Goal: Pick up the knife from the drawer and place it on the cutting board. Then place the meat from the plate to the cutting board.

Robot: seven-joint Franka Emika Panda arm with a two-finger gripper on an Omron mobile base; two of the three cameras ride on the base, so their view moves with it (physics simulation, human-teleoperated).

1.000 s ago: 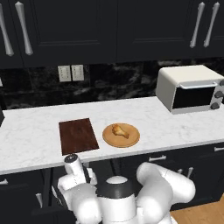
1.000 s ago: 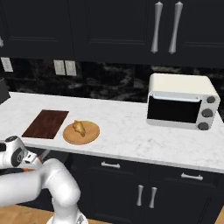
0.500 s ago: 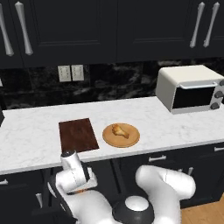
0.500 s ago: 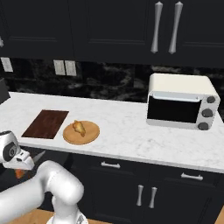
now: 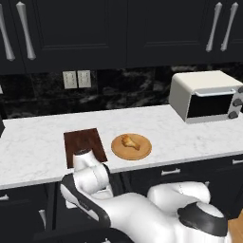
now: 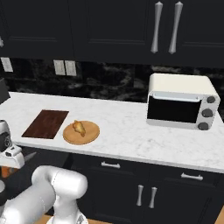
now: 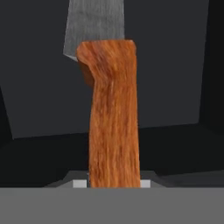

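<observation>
The knife (image 7: 113, 127) has an orange wooden handle running up the middle of the hand view, with its grey blade (image 7: 94, 26) at the top. My gripper (image 7: 113, 183) is shut on the lower end of that handle. Behind the knife is the dark inside of the drawer (image 7: 35, 87). On the white counter lies the dark reddish cutting board (image 5: 84, 146) (image 6: 46, 124) with nothing on it. Right of it, the round tan plate (image 5: 142, 151) (image 6: 89, 133) carries the golden meat (image 5: 127, 141) (image 6: 79, 127). My hand (image 6: 9, 151) hangs below the counter's front edge, left of the board.
A white toaster oven (image 5: 206, 97) (image 6: 181, 107) stands on the counter at the right. Dark upper cabinets with long silver handles hang above. Shut dark drawers with silver handles (image 6: 110, 165) line the front below the counter.
The jaws have closed on the knife's handle. My hand has moved higher and further left, below the counter edge. Board, plate and meat have not moved.
</observation>
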